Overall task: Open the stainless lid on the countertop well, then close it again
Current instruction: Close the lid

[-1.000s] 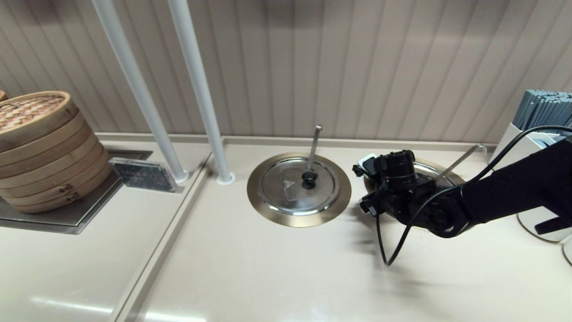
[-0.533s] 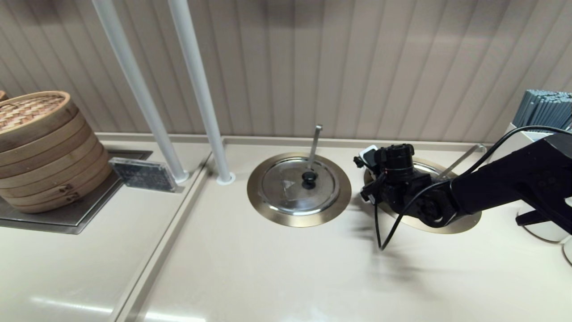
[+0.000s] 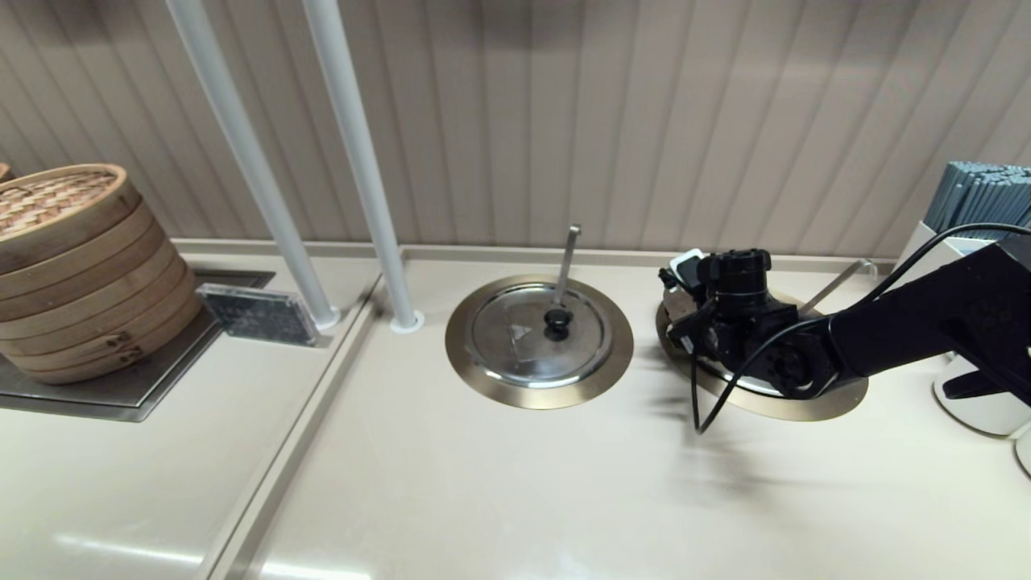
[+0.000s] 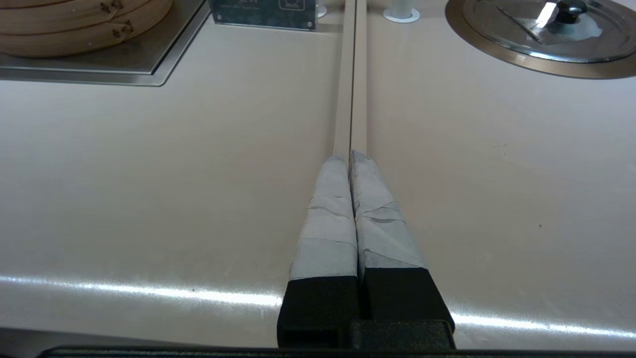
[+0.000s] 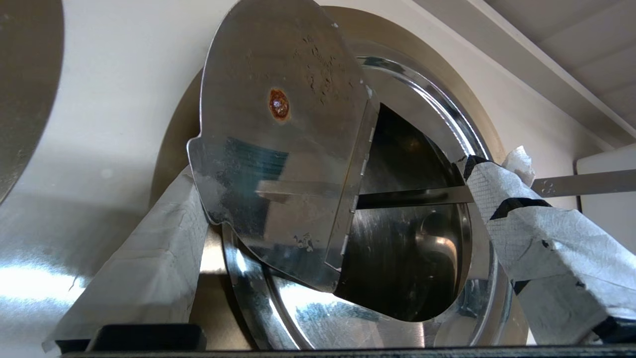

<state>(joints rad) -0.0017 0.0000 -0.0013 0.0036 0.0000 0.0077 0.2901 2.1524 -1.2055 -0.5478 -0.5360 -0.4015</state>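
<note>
The right gripper (image 5: pixel 338 219) hangs over the well (image 3: pixel 830 396) at the right of the desk (image 3: pixel 499 483), its black arm reaching in from the right edge. Its taped fingers (image 5: pixel 149 268) stand wide apart, one on each side of the lid (image 5: pixel 283 144). The lid's half on the ladle's side is folded up along its hinge line, tilted so that its shiny underside faces the wrist camera, with a small rust spot near the middle. One finger touches the raised flap's lower edge; whether the other finger touches anything I cannot tell. Behind the flap the dark steel pot shows open, and the ladle handle (image 5: pixel 586 183) slants out across it toward the back wall.

The left gripper (image 4: pixel 350 199) sits parked low over the desk, well apart from this, its taped fingers pressed together along a seam in the surface.

To the left of the well is a second lid (image 3: pixel 538 334), shut flat, with a thin upright ladle handle. A bamboo steamer (image 3: pixel 72 266) stands at the far left.
</note>
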